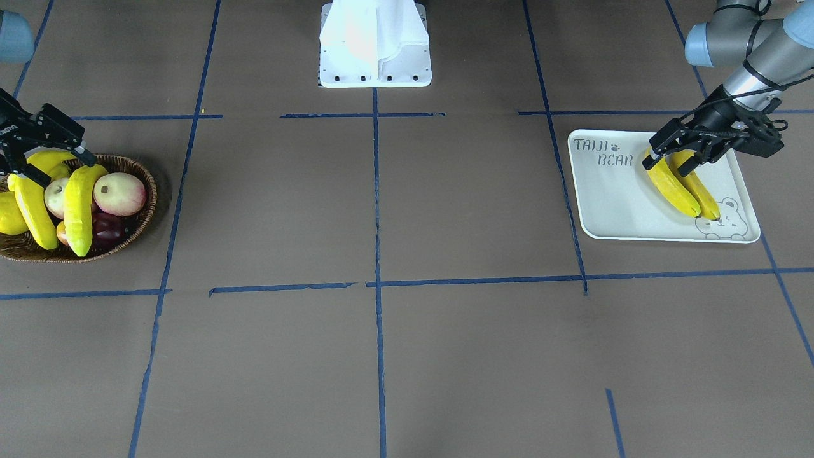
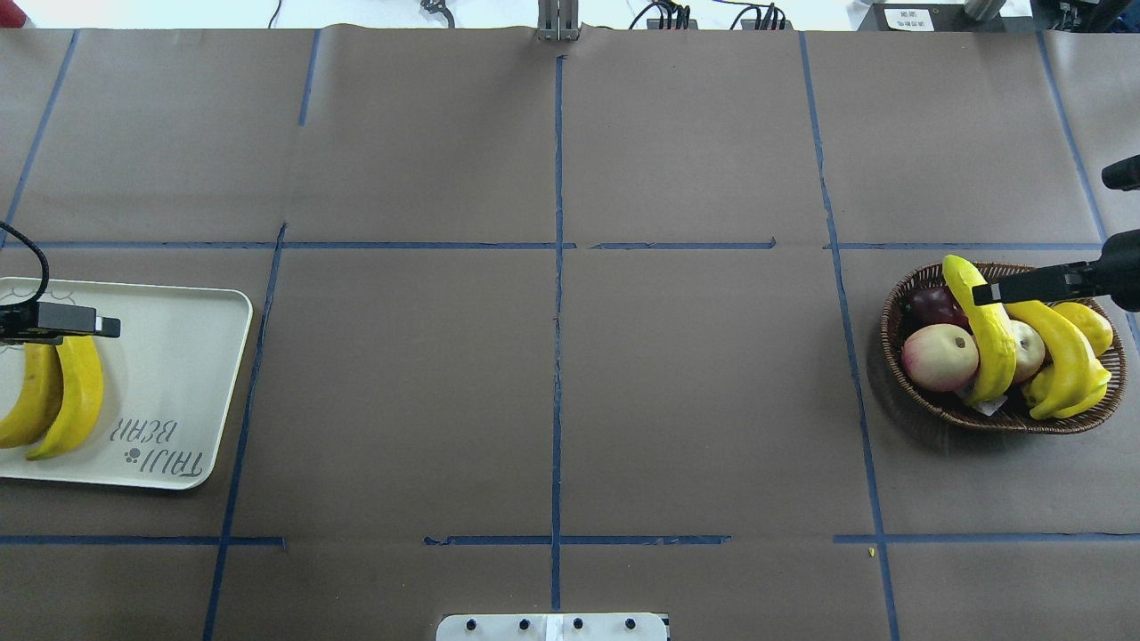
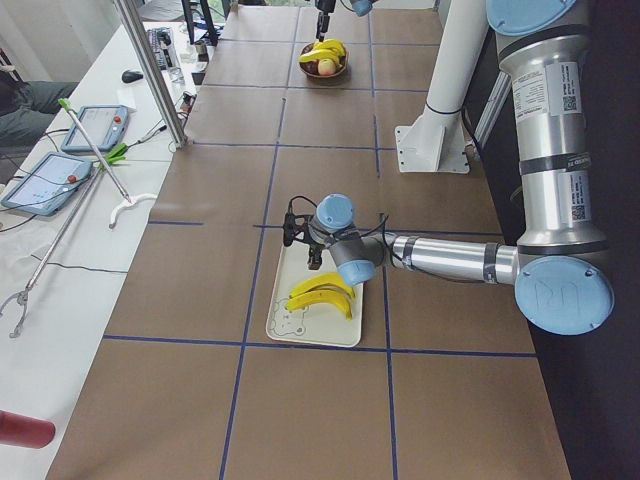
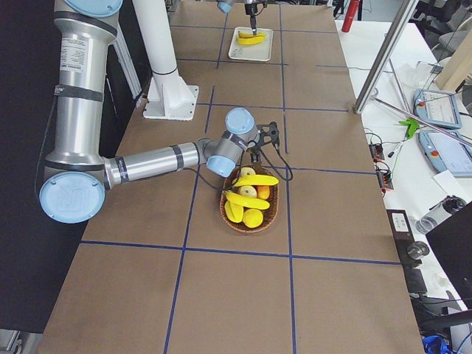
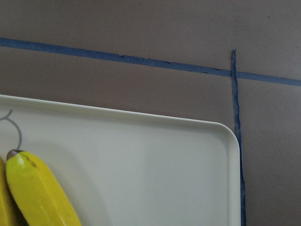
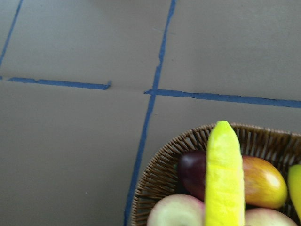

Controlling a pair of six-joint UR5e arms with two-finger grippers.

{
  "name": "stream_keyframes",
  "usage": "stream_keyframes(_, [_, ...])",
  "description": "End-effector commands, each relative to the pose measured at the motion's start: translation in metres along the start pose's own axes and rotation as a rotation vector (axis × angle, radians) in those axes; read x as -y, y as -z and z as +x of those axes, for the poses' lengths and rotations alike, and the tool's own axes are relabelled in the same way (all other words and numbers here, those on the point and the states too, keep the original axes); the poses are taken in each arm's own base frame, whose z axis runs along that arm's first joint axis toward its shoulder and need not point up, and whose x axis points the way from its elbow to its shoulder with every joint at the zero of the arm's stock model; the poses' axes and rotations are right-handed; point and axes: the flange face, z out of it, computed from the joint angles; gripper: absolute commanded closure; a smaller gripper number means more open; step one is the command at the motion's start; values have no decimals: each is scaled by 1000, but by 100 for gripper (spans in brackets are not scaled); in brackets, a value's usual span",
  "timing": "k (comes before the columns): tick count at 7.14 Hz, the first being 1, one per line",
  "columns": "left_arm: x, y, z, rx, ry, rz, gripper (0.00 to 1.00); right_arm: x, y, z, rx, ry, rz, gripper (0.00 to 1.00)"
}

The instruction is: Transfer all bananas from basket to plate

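Two yellow bananas point(image 1: 674, 187) point(image 2: 76, 392) lie side by side on the white "TAIJI BEAR" plate point(image 1: 604, 203) point(image 2: 178, 374). My left gripper point(image 1: 668, 165) hangs above their robot-side ends, open, its jaws not around either banana. One banana's tip point(image 5: 37, 193) shows in the left wrist view. The wicker basket point(image 1: 143, 172) point(image 2: 899, 303) holds a greener banana point(image 1: 77, 210) point(image 2: 990, 343) point(image 6: 225, 174) and a yellow banana point(image 1: 32, 213) point(image 2: 1069, 356). My right gripper point(image 1: 54, 166) is open just above them, holding nothing.
The basket also holds a pink-yellow round fruit point(image 1: 119, 193), a dark red fruit point(image 1: 108, 230) and a stubby yellow fruit point(image 1: 7, 213). The white robot base point(image 1: 375, 44) stands at the table's middle edge. Brown paper with blue tape lines lies between basket and plate.
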Motion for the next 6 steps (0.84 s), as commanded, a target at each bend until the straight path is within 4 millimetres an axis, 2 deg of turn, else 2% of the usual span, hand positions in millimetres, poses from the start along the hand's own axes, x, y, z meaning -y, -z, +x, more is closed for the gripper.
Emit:
stream_keyframes(1, [6,1,5,-4,6,-4,1,-33,18,51,-47,-45,-34,0])
stream_keyframes(2, [6,0,4,-3,6,-6,1,-46,31,71,-46,-96,-50,0])
stream_keyframes(3, [10,-2,10,-10,0,-2,1,-53,19,94,-77,-134,-70,0])
stream_keyframes(5, [13,-4,12,-12,-2,-1,1,-50,1,114,-108,-154,-83,0])
stream_keyframes(6, [13,-5,10,-10,0,-2,1,-50,-2,115,-112,-156,-87,0])
